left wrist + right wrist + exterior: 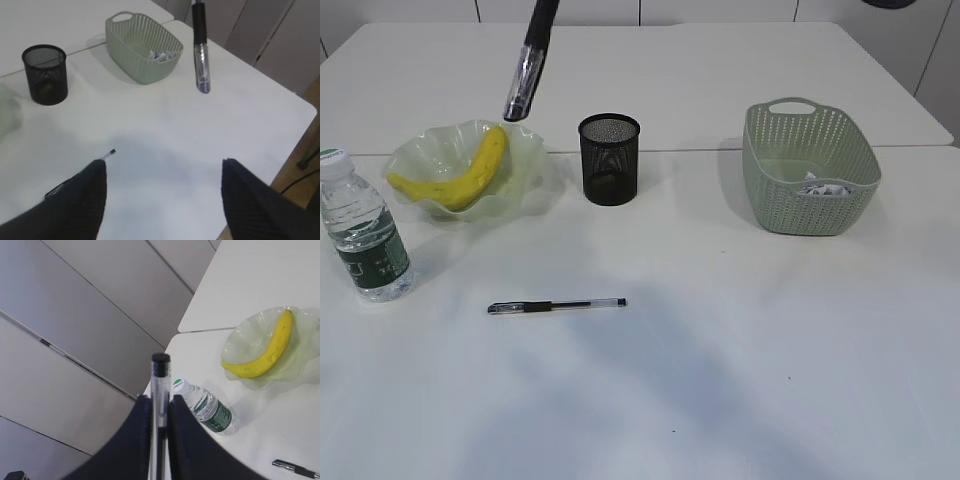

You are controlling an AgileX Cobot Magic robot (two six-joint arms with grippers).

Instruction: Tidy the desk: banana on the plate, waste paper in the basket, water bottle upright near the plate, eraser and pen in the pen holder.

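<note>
Pens, two. One is clamped upright in our right gripper (159, 412), aloft near the pen holder (609, 159); the other (557, 306) lies on the desk (770, 340) under our left gripper (162, 195), whose jaws stand apart and empty. Step in hand, we judge: pens into the holder. Next: bring the left gripper to the held pen, close, take it from the right.
</note>
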